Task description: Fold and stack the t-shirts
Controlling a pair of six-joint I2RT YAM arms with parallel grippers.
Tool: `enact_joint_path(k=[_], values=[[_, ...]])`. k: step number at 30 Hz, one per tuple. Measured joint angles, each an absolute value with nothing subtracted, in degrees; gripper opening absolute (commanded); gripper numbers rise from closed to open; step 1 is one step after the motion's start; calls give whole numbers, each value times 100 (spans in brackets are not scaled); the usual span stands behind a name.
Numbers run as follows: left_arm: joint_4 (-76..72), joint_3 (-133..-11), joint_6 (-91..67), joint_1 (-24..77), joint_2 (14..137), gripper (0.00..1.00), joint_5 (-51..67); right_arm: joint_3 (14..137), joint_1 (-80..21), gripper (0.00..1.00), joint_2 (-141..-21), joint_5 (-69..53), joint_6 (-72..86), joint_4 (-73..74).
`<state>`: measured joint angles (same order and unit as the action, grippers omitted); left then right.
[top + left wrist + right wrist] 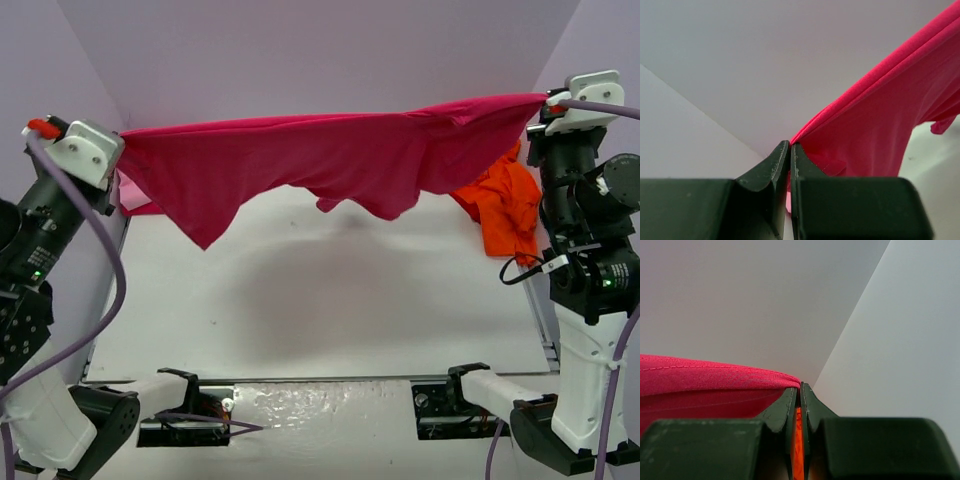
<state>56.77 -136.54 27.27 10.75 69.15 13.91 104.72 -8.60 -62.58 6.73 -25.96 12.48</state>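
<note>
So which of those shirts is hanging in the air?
The crimson t-shirt, held up at both ends; the orange t-shirt lies crumpled at right, the pink t-shirt at left.

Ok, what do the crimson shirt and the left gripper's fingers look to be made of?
The crimson shirt looks like thin soft knit cloth, likely cotton jersey, matte: it sags and drapes in folds, with a stitched hem line. The fingers of the left gripper look like hard dark plastic, dull with faint speckles; exact material unclear.
</note>
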Motion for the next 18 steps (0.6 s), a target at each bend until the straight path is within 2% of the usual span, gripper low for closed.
enact_joint_path(k=[9,18], values=[[6138,-14233,2713,1152,7023,1,1763,11164,-703,0,-6457,544,-2594,1680],[6189,-14056,3138,1355,8222,0,1432,11283,-680,0,-7550,676,-3215,1526]])
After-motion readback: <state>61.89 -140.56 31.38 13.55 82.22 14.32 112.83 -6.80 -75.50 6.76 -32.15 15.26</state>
